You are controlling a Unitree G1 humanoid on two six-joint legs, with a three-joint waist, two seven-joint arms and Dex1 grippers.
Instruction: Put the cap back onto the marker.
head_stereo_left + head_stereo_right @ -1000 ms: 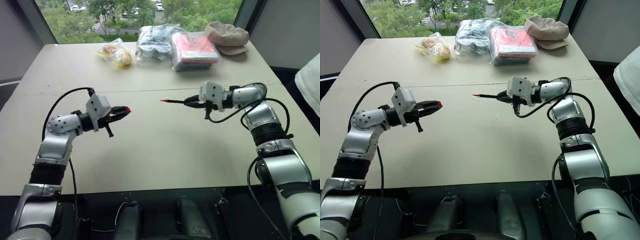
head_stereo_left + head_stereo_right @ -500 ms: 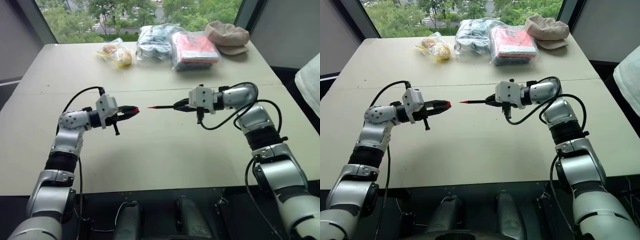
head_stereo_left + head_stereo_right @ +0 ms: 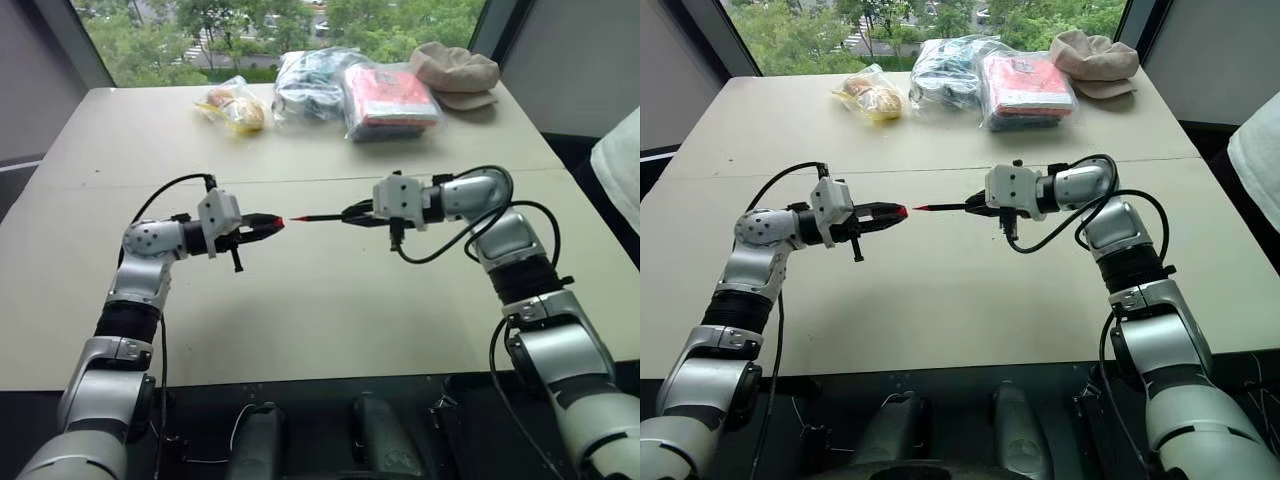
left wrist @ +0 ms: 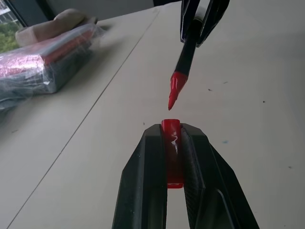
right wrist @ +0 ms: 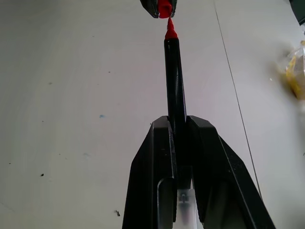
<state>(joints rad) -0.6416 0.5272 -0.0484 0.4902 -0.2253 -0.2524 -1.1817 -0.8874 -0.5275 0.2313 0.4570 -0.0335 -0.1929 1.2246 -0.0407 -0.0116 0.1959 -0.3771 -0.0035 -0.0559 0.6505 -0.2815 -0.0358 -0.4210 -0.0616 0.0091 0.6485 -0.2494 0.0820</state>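
Above the middle of the beige table [image 3: 300, 300], my two grippers face each other. My left gripper [image 3: 272, 222] is shut on the small red cap [image 4: 171, 131], whose open end pokes out past the fingertips. My right gripper [image 3: 350, 213] is shut on the black marker [image 5: 174, 76], held by its rear end. The marker's red tip [image 4: 174, 90] points at the cap and sits just short of its mouth, a small gap still between them. Marker and cap are nearly in line, both held above the table.
At the table's far edge lie a bag of bread rolls [image 3: 233, 107], a clear bag of dark items [image 3: 308, 83], a red packet in plastic [image 3: 388, 98] and a beige cap-like cloth [image 3: 455, 70]. A seam [image 3: 300, 182] crosses the table behind the grippers.
Both grippers have moved toward each other. The gap between the marker's red tip and the cap has shrunk from wide to very small.
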